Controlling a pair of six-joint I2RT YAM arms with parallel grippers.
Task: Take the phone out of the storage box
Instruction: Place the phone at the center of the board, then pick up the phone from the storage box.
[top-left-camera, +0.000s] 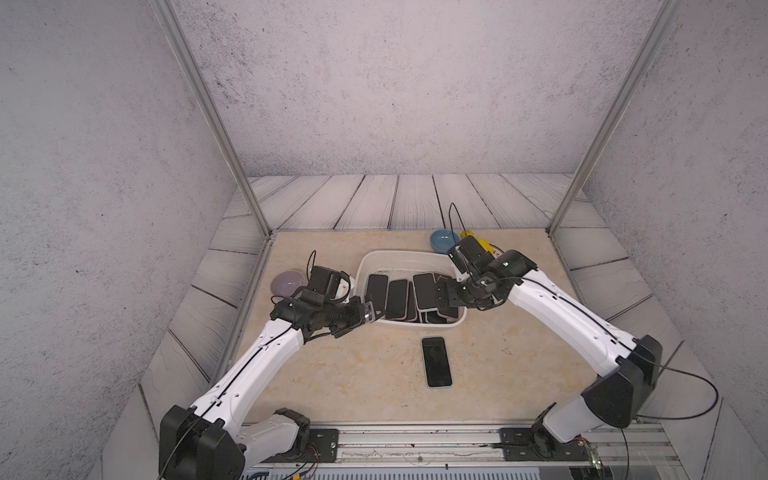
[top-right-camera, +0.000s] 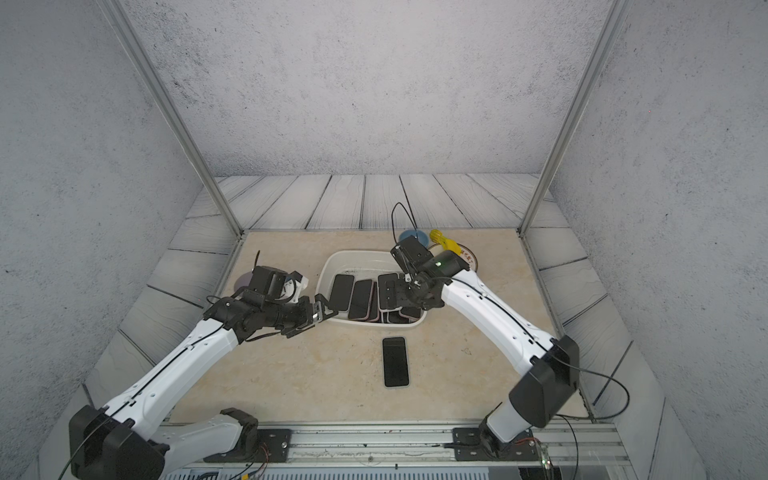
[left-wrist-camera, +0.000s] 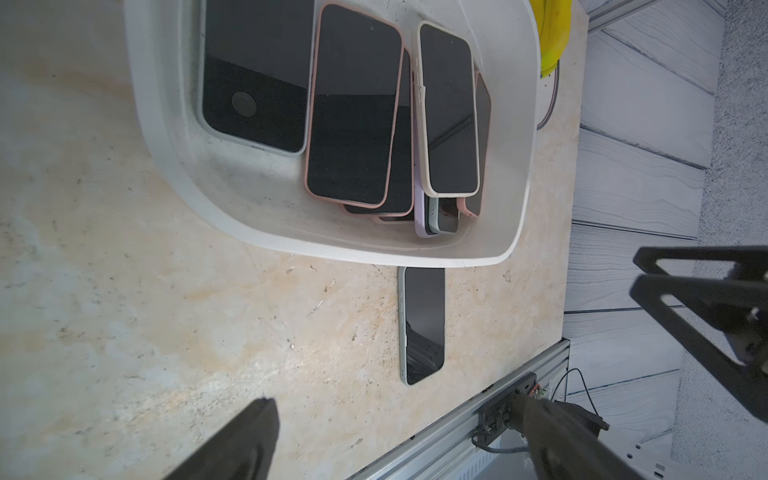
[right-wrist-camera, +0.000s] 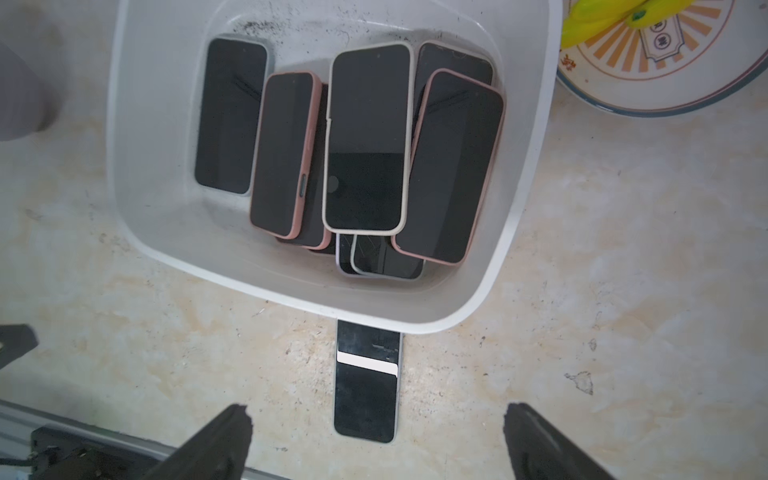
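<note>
Left gripper (top-left-camera: 369, 311) at box (top-left-camera: 365, 266) rim, right gripper (top-left-camera: 442, 293) over phones (right-wrist-camera: 365, 137); both wide open, empty. One phone (top-left-camera: 436, 361) between box and counter (top-left-camera: 332, 374) front edge. Plate (right-wrist-camera: 681, 70) pattern clear only in right wrist view.

Plate (right-wrist-camera: 706, 68), centre panel: two dark characters, one above the other, inside a drawn label shape; too blurred to read.
Plate, inner edge: one small red character-like mark, also unreadable.
Everywhere else: no legible text, brand, number or sign.
</note>
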